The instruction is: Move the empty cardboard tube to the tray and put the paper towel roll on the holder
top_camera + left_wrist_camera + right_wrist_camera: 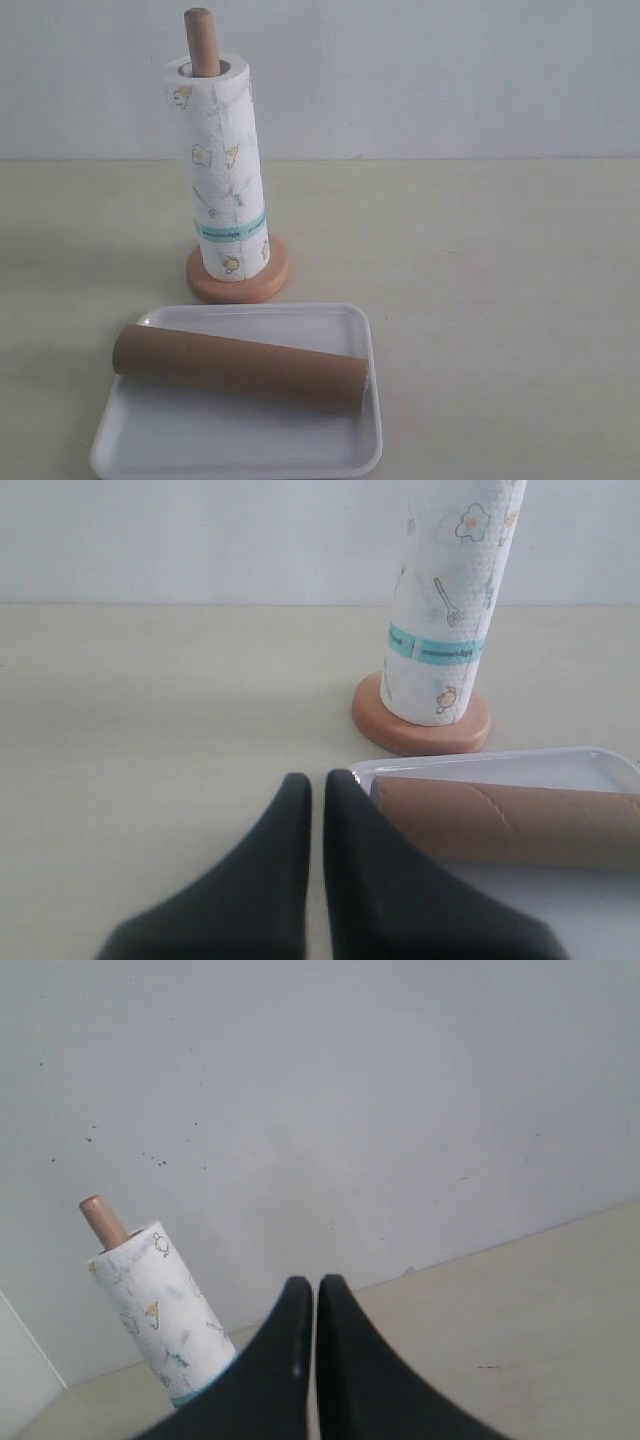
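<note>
The paper towel roll (222, 170) stands upright on the holder (238, 282), with the wooden post (201, 40) poking out of its core. The empty cardboard tube (240, 367) lies slantwise inside the white tray (150, 440) in front of the holder. Neither gripper shows in the exterior view. My left gripper (317, 785) is shut and empty, raised and back from the tray and the tube (510, 820), with the roll (447, 610) beyond. My right gripper (316, 1285) is shut and empty, raised and well away from the roll (160, 1315) and post (101, 1220).
A pale beige tabletop (480, 300) stretches around the tray and holder. A plain light wall (420, 70) closes off the back edge of the table.
</note>
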`<state>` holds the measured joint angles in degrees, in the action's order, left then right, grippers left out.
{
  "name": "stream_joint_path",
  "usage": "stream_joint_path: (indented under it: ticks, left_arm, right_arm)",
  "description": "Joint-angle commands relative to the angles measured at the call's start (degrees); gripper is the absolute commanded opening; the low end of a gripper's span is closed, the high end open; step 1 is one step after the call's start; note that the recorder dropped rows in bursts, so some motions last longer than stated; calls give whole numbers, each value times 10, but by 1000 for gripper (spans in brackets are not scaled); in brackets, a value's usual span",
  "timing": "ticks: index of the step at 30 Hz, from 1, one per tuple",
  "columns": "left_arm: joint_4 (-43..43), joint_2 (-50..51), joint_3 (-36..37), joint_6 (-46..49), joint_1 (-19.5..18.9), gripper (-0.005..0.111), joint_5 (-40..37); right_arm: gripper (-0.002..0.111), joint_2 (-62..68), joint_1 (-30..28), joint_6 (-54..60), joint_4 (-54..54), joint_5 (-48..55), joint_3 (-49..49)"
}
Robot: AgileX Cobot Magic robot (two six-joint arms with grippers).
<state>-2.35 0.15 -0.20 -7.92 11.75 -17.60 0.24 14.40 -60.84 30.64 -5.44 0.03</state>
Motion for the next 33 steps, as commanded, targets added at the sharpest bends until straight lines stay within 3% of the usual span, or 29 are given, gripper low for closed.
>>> stream_joint_path:
  ticks: [1,4,9,13,17,24,33]
  left_arm:
    - [4,-1,2,1,2,4,0]
    - [4,-1,2,1,2,4,0]
    - [4,-1,2,1,2,4,0]
    - [4,-1,2,1,2,4,0]
    - [4,-1,2,1,2,4,0]
    - [4,-1,2,1,2,4,0]
    - [4,-1,2,1,2,4,0]
  right_arm:
    - [1,-2,0,14,-4,-3,0]
    - [1,-2,0,123,-96,22,0]
    - [1,-2,0,445,-356,121,0]
    - [1,-2,0,570,-397,180,0]
    - [1,-2,0,602,-391,249,0]
    - [1,-2,0,604,-373,244,0]
    - [1,-2,-84,604,-373,249,0]
